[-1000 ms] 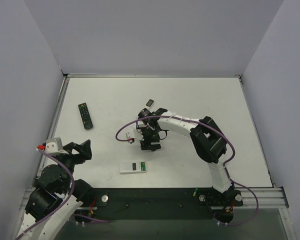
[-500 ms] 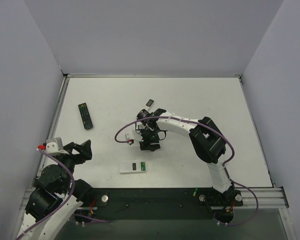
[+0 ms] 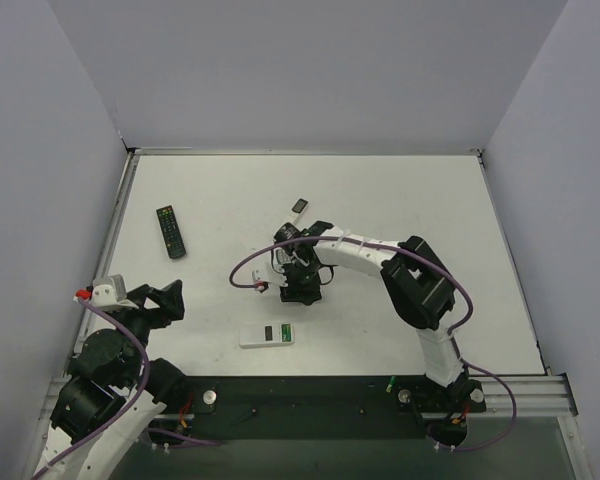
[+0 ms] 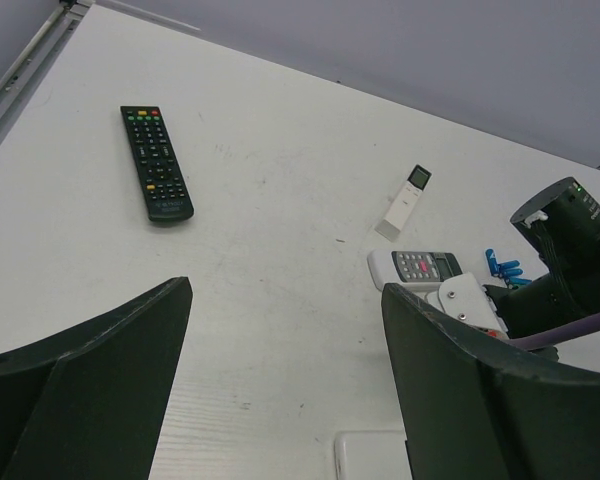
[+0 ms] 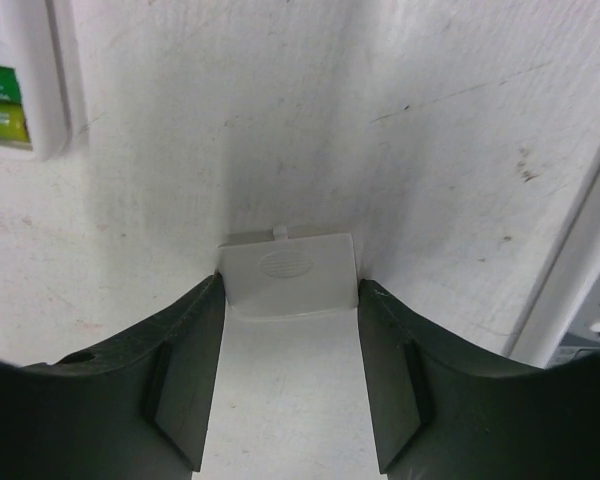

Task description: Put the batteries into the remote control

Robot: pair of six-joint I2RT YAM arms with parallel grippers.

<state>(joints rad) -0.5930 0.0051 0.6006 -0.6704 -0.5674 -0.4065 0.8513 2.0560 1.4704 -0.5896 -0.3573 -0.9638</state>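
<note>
The remote control (image 3: 260,335) lies back up near the front, its open bay holding green batteries (image 3: 285,333). Its corner shows in the left wrist view (image 4: 365,455), and its bay edge with the green cells (image 5: 0,110) shows in the right wrist view. My right gripper (image 3: 298,293) (image 5: 290,290) points down at the table middle, shut on a small grey-white battery cover (image 5: 290,270) resting on the table. Blue batteries (image 4: 502,268) lie beside the right arm. My left gripper (image 3: 165,298) (image 4: 285,290) is open and empty at the front left.
A long black remote (image 3: 170,230) (image 4: 155,163) lies at the left. A small white remote with a dark screen (image 3: 300,206) (image 4: 405,200) lies further back. A white remote with grey buttons and screen (image 4: 415,265) lies by the right gripper, its edge showing (image 5: 590,290).
My right gripper has shifted slightly toward the front over the same spot. The left arm has not moved.
</note>
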